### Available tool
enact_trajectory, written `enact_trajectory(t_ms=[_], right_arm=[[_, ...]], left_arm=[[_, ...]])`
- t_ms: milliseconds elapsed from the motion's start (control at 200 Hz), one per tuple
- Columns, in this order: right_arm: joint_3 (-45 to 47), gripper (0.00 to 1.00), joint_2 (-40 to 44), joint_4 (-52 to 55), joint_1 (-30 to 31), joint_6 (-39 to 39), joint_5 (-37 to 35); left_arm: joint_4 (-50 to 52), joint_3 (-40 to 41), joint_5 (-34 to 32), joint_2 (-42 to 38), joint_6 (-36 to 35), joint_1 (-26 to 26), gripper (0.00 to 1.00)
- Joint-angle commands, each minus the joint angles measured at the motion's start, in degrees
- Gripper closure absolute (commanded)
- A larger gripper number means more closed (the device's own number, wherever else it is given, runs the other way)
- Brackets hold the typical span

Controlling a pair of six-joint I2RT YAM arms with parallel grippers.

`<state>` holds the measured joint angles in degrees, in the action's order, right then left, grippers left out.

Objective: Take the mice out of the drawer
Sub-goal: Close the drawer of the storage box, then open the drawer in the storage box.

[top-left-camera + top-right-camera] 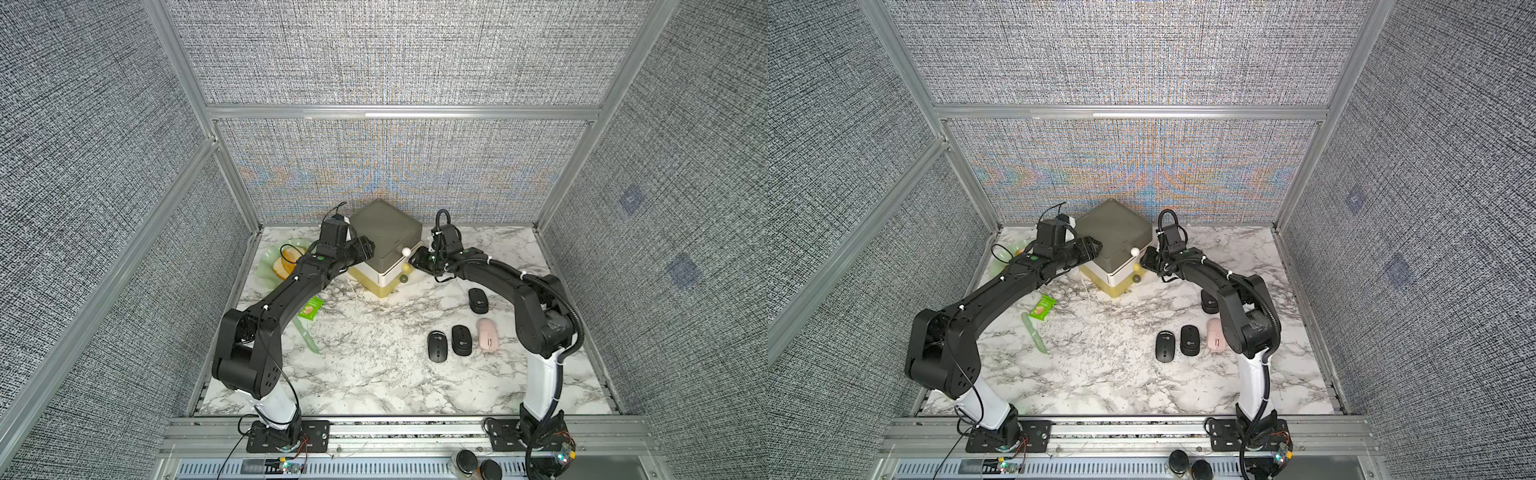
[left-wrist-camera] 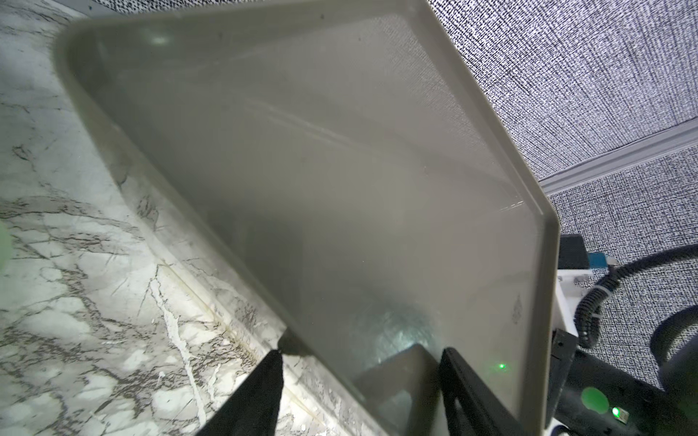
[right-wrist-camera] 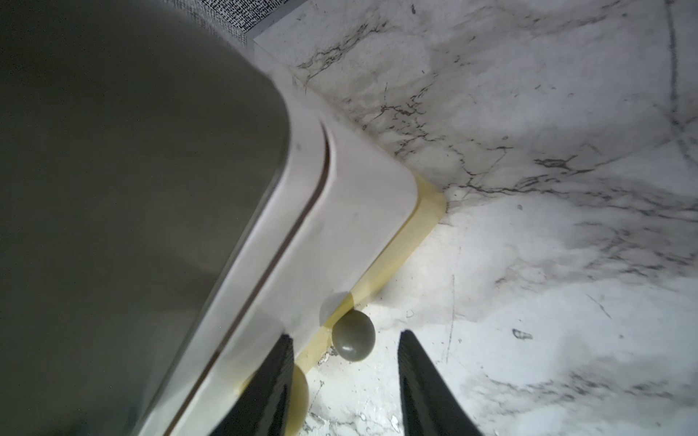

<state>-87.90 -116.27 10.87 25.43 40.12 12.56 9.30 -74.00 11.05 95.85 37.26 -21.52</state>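
Near the rear edge of the worktop, left of centre: left gripper laid against the left flank of the drawer unit. In the left wrist view, fingers apart, one on each side of the grey top tier's corner. Impossible to tell whether clamping or merely straddling. Probably there to steady the unit.

At rear centre: the unit itself, turned corner-on to the front edge, every tier seemingly pushed in, contents hidden. No view of any mice inside.

On the face looking toward the right edge: three knobs in a column, with the grey-green knob lowest, against the yellow bottom tier.

Just right of that face: right gripper, fingers spread, pinching nothing. In the right wrist view, grey-green knob straight ahead between the two fingers, just past their tips. Plainly the nearer arm for a pull. Likely need: close on a knob, then draw straight off the face, toward the right edge.

Toward the right edge, well apart from the unit: four mice already out. Lone black mouse first. Farther toward the front edge, second black mouse, third black mouse and pink mouse side by side, long axes roughly front to rear.
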Motion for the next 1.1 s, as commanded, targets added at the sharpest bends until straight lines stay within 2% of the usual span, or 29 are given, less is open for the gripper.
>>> enact_trajectory(t_ms=[0,80,180,275,355,555,720,1096], right_arm=[[-0.2,0.56,0.3,-2.3,0.1,0.6,1.1],[2.4,0.53,2.3,-3.6,-0.3,0.1,0.4],[8.6,0.52,5.7,-8.9,-1.8,2.0,5.1],[15.3,0.49,10.1,-12.5,-2.1,2.3,5.8],[20.4,0.46,11.7,-18.1,-2.1,5.1,9.1],[24.4,0.44,6.9,-29.6,-2.1,10.1,14.9],[23.7,0.44,1.5,-38.2,-2.2,12.1,18.2],[24.0,0.45,-5.0,-48.2,-2.2,13.5,20.2]], left_arm=[[7.2,0.3,-0.1,0.3,-1.8,-0.1,0.34],[7.5,0.3,-1.0,-0.2,-1.8,0.0,0.34],[7.5,0.1,-1.6,-0.7,-1.9,0.0,0.34],[7.7,-0.1,-2.3,-1.5,-2.0,0.1,0.33],[7.3,0.0,-2.4,-2.0,-2.0,0.2,0.33],[7.3,0.0,-2.8,-1.8,-1.5,0.1,0.34],[7.4,-0.1,-2.9,-1.5,-1.5,0.1,0.34],[7.9,-1.0,-3.6,-0.7,-1.6,0.1,0.34]])
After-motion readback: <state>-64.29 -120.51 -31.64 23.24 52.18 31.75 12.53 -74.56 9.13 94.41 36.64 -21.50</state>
